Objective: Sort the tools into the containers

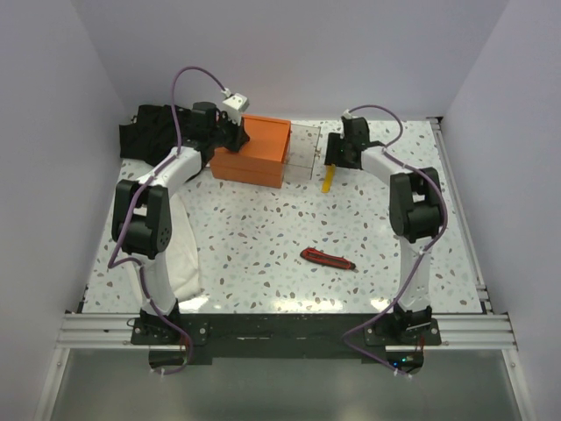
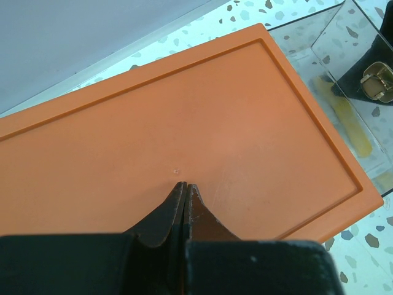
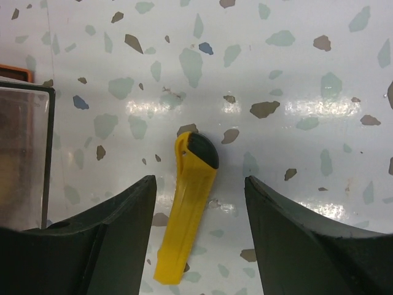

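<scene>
Two end effectors are in view. Your left end effector (image 2: pixel 186 186) has its fingers pressed together with nothing between them. The tips are right at the flat top of the orange box (image 2: pixel 202 117); you cannot tell whether they touch it. The clear drawer tray (image 2: pixel 344 74) sits at the box's end, ahead and to the right of that end effector.

Your right end effector (image 3: pixel 198 181) is spread wide and holds nothing. The slim yellow utility knife (image 3: pixel 188 209) lies flat on the speckled counter (image 3: pixel 276 74) between its two fingers. It touches neither finger, and its dark end points away from the wrist. A wall of the tray stands just left of the left finger.

The red-and-black utility knife (image 1: pixel 328 258) lies on the counter well behind the right end effector, toward the arm bases and apart from everything else.
</scene>
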Tool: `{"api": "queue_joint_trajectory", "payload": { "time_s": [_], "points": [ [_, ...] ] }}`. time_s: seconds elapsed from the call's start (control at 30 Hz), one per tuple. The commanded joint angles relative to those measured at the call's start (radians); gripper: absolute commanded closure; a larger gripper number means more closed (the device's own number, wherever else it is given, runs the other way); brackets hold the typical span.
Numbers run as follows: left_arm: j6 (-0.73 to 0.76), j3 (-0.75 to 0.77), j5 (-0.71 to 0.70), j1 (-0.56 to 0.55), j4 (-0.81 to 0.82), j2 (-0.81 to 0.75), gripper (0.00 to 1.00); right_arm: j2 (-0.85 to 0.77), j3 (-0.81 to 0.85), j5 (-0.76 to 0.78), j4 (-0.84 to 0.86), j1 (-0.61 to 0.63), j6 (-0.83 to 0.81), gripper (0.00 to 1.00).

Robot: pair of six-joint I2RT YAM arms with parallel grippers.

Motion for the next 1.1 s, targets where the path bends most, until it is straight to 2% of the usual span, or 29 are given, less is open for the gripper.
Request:
{"api": "queue_joint_trajectory", "payload": {
  "time_s": [0.0,0.13,0.2,0.27,0.4,0.43,0.47,0.57,0.7,0.87,1.0,1.03,1.07],
  "points": [
    [0.029,-0.014,-0.046,-0.014,-0.105,0.049,1.00,0.015,0.036,0.124,-0.045,0.036,-0.033,0.37],
    [0.027,-0.012,-0.049,-0.013,-0.105,0.049,1.00,0.023,0.007,0.176,-0.074,0.044,-0.011,0.39],
    [0.026,-0.014,-0.049,-0.013,-0.107,0.048,1.00,0.029,-0.010,0.195,-0.080,0.050,-0.020,0.45],
    [0.024,-0.017,-0.049,-0.013,-0.108,0.045,1.00,0.035,-0.022,0.212,-0.097,0.052,-0.004,0.59],
    [0.017,-0.028,-0.054,-0.013,-0.104,0.040,1.00,0.042,-0.038,0.218,-0.106,0.056,0.010,0.67],
    [0.017,-0.032,-0.054,-0.013,-0.102,0.039,1.00,0.042,-0.045,0.218,-0.110,0.056,0.012,0.74],
    [0.015,-0.034,-0.054,-0.013,-0.099,0.034,1.00,0.039,-0.053,0.220,-0.111,0.056,0.019,0.88],
    [0.012,-0.042,-0.049,-0.014,-0.096,0.023,1.00,-0.006,-0.091,0.206,-0.100,0.047,0.013,1.00],
    [0.011,-0.042,-0.046,-0.016,-0.090,0.022,1.00,-0.138,-0.116,0.164,-0.074,0.012,0.026,1.00],
    [-0.002,-0.031,-0.031,-0.025,-0.087,0.023,1.00,-0.319,-0.053,0.115,-0.064,0.001,0.033,1.00],
    [-0.002,-0.011,-0.026,-0.037,-0.091,0.025,1.00,-0.399,-0.041,-0.045,0.031,0.001,0.090,1.00],
    [-0.005,-0.008,-0.026,-0.039,-0.090,0.028,1.00,-0.400,-0.030,-0.151,0.074,0.001,0.107,1.00],
    [-0.006,-0.008,-0.025,-0.040,-0.090,0.029,1.00,-0.396,-0.025,-0.184,0.088,0.003,0.127,1.00]
  ]
}}
